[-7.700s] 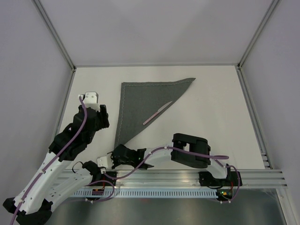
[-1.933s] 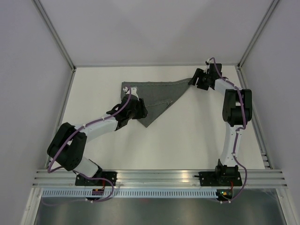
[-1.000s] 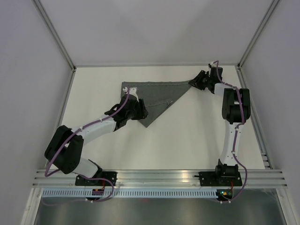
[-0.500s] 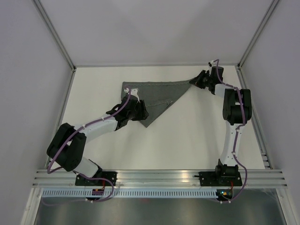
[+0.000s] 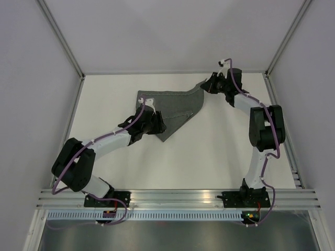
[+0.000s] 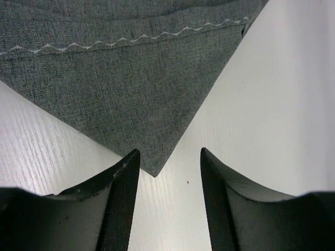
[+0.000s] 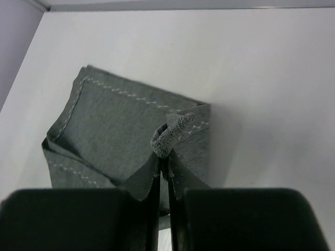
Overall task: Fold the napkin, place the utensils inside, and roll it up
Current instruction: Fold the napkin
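**Right claw (image 7: 164,172) has the napkin (image 5: 175,107) corner pinched, left claw (image 6: 170,157) is just straddling the tip**

White table (image 5: 230,151) under everything. The dark grey napkin lies on it folded into a rough triangle, stretched between the two claws, with pale zigzag stitching along its edges. One corner is bunched up and clamped tight in the right claw's closed jaws. It's lifted off the table, and the rest of the cloth spreads out ahead of that claw. The pointed tip lies flat on the table, right in the gap between the left claw's fingers (image 6: 123,183). They stand partly apart on either side of it, not gripping anything.
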